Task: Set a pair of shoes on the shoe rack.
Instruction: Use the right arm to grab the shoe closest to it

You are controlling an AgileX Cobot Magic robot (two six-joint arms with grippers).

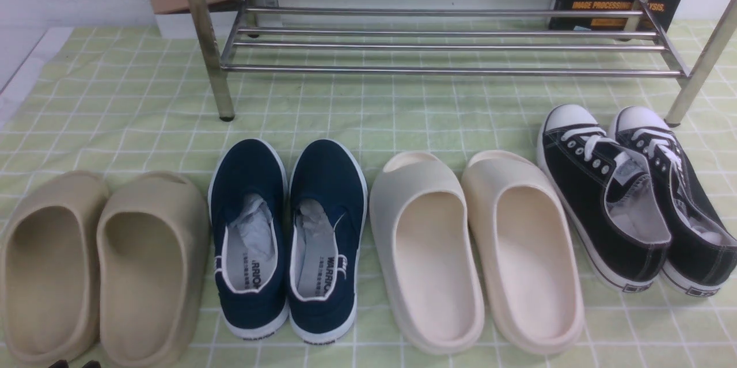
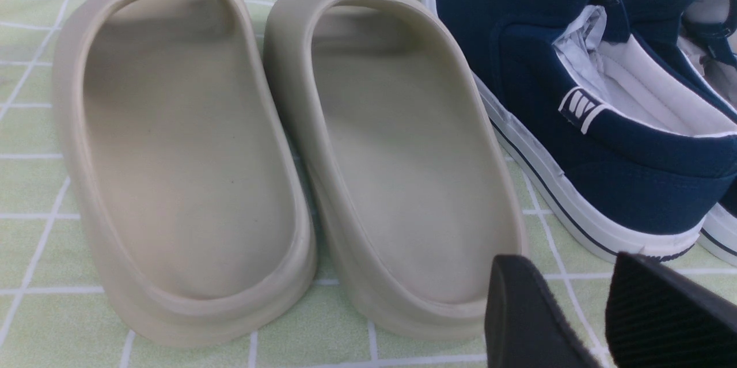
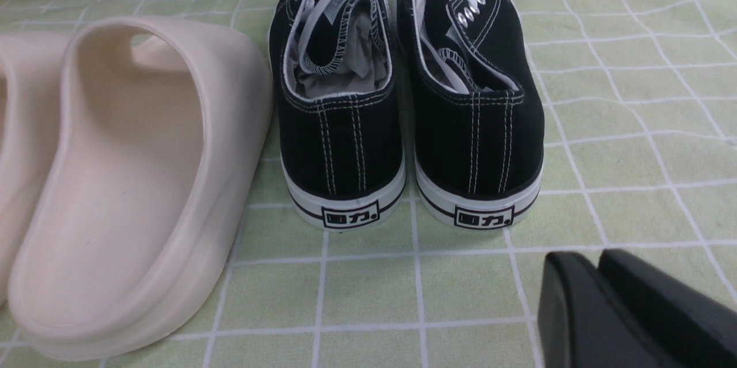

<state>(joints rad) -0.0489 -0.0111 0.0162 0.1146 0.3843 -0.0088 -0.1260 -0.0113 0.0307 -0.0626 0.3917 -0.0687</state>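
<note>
One shoe rack point(image 1: 437, 71) spans the far edge. I count two tan slides point(image 1: 149, 276), two cream slides point(image 1: 432, 253), two navy slip-ons point(image 1: 322, 184) and two black sneakers point(image 1: 587, 201) at the right edge, long axis near-to-far, toes toward the rack. The left gripper point(image 2: 570, 276) is slightly parted and the right gripper point(image 3: 587, 258) is closed; both are empty.

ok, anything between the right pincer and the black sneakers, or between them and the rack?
Nothing visible. Only checked cloth lies between the right pincer and the heels of the sneakers. The rack stands just beyond their toes, with only cloth between.
</note>
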